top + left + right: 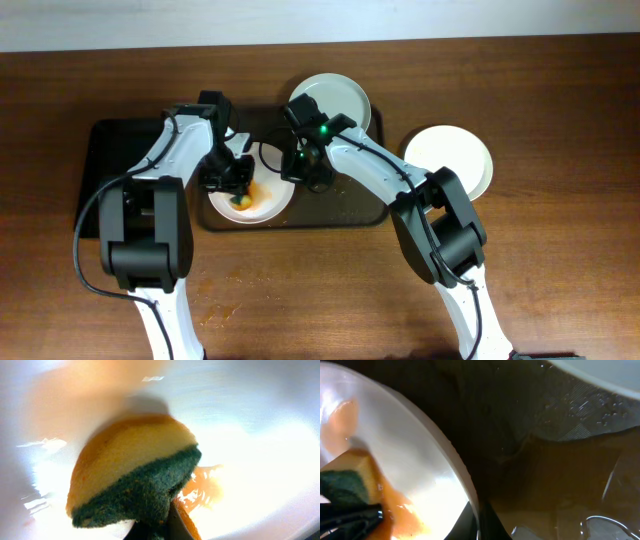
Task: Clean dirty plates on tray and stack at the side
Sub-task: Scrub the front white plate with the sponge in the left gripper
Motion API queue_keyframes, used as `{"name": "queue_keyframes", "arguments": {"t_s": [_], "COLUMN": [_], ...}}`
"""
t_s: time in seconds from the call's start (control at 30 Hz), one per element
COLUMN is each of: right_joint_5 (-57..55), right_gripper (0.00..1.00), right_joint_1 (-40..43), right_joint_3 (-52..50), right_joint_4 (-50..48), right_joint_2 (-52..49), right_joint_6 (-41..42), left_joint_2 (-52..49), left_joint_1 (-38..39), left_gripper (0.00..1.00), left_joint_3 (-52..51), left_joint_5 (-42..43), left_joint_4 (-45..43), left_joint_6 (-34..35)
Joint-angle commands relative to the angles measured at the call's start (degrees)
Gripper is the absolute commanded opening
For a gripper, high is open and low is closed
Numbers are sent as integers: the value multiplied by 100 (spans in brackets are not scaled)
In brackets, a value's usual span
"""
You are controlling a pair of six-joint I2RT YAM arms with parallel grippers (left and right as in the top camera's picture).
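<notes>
Left gripper [236, 188] was clamped on a sponge [135, 475] pressed onto the sauce-streaked plate [272, 206] directly beneath it in the tray's [340, 216] near-left corner, while the right gripper [479, 521], just beside, appeared to pinch that plate's right rim.

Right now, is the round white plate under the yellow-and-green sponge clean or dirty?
Dirty: the round white plate shows orange sauce smears beside the yellow-and-green sponge.
</notes>
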State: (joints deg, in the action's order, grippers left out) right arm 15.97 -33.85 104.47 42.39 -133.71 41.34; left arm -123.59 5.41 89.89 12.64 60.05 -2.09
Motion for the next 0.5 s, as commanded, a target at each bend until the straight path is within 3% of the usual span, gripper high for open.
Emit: {"name": "queue_keyframes", "arguments": {"t_s": [0.0, 0.1, 0.3, 0.4, 0.47], "right_joint_5": [-48, -50, -50, -50, -50], "right_gripper": [4, 4, 4, 4, 4], "right_joint_1": [13, 13, 13, 13, 13], "right_joint_3": [61, 61, 61, 61, 61], "right_joint_4": [-22, -22, -20, -20, -22], "right_joint_2": [-83, -83, -83, -83, -83], "right_joint_6": [50, 50, 50, 50, 50], "left_joint_2": [-245, -245, -245, -245, -245], "left_joint_1": [-15, -162, -317, -280, -273], "left_gripper": [1, 1, 1, 1, 1], "left_joint_3": [-151, -151, -151, -151, -151], "left_joint_5": [1051, 881, -1001, -2597, -2747], "left_joint_4": [-533, -782, -2146, -1786, -1259], "left_joint_6": [-39, 22, 612, 1349, 1344]}}
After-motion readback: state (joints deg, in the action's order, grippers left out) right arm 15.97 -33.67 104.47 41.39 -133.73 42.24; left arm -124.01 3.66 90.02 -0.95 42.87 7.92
